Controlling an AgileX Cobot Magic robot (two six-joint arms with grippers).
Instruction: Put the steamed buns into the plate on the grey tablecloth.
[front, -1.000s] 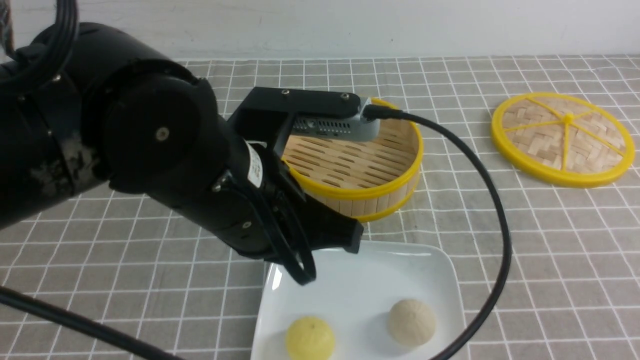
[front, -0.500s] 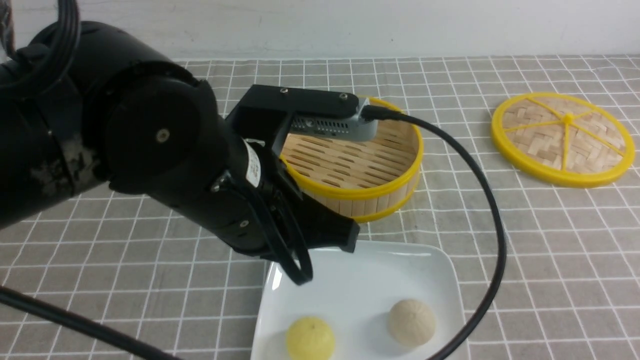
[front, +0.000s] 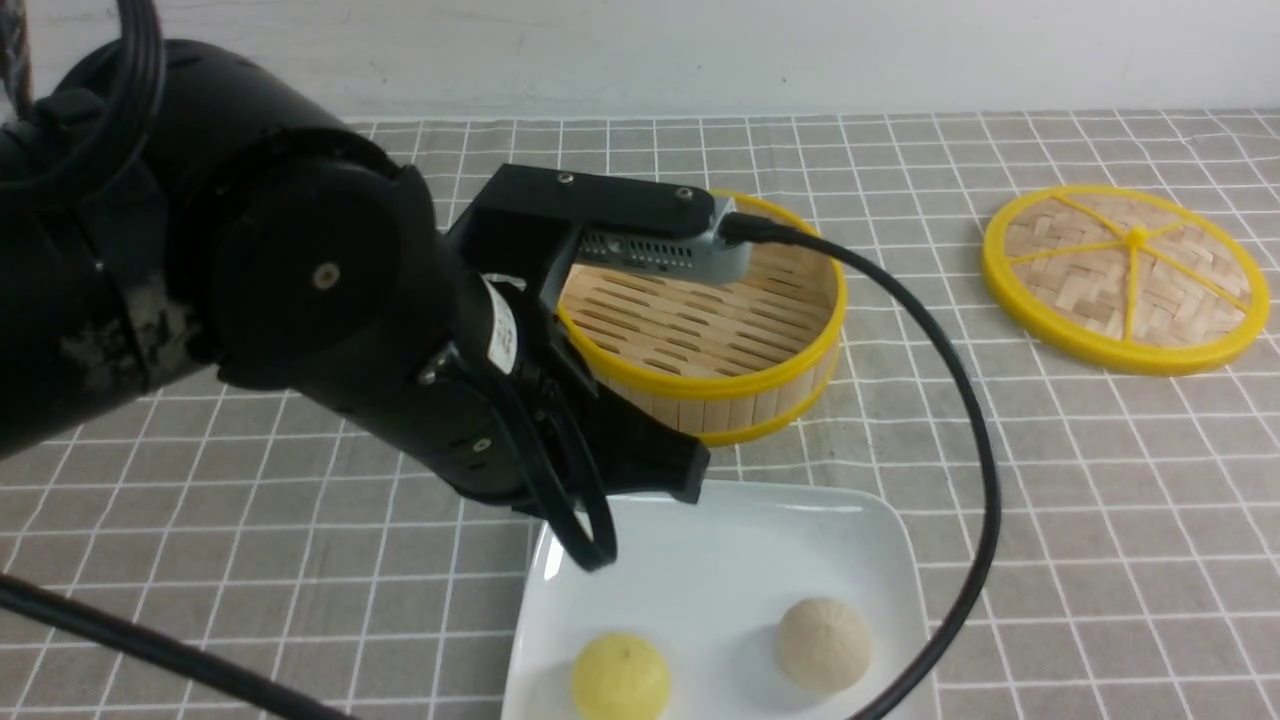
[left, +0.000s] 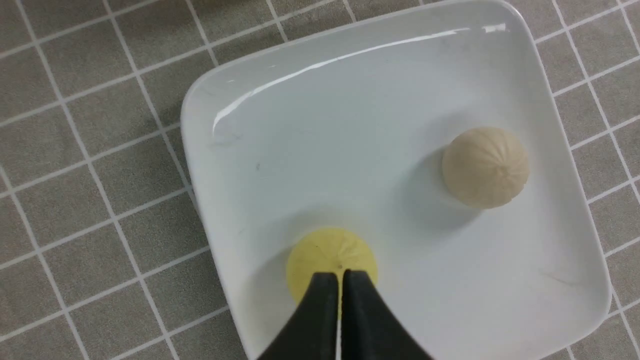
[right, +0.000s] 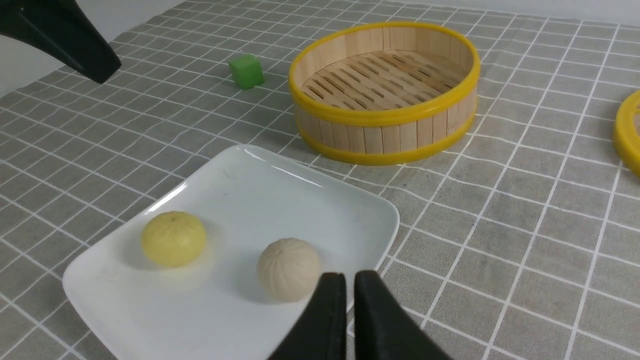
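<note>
Yellow bun (front: 620, 678) and beige bun (front: 823, 645) lie in the white plate (front: 740, 540); left pincer (left: 340, 274) and right pincer (right: 350, 276) nearly pressed together, empty.

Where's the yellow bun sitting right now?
In the front view the yellow bun lies in the white plate, at its near left corner, apart from the beige bun on its right.

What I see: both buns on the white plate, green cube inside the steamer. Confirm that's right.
Wrong: the green cube sits on the grey tablecloth outside the steamer, not inside it; the right wrist view shows this. The yellow bun and beige bun are on the white plate.
</note>
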